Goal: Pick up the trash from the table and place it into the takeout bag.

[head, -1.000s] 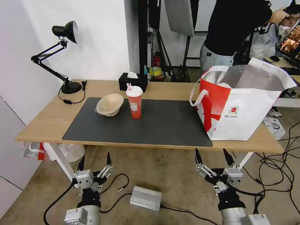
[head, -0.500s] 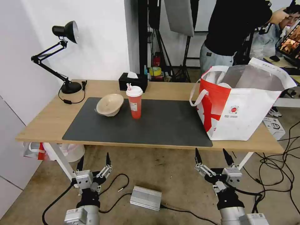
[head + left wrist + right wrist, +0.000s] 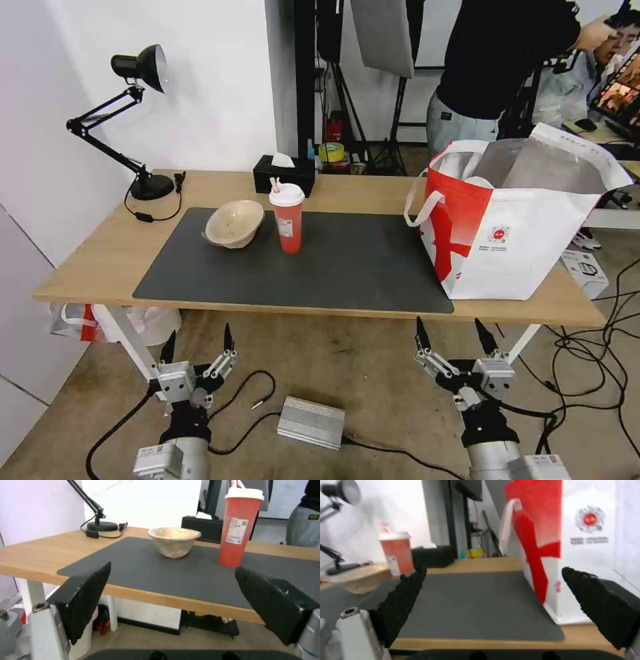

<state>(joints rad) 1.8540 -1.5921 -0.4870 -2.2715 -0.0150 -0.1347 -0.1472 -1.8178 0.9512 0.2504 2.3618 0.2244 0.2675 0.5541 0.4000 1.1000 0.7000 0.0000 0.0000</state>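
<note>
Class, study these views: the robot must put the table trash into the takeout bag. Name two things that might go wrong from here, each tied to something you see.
1. The red drink cup is tall and narrow; a sideways nudge from the open left gripper may topple it.
2. The beige paper bowl sits tilted close beside the cup, so reaching for one might knock the other.

I see a red drink cup (image 3: 287,223) with a white lid, a beige paper bowl (image 3: 233,223) and a dark grey mat (image 3: 333,267) on light wood. The takeout bag (image 3: 513,220) is red and white, lined silver.
</note>
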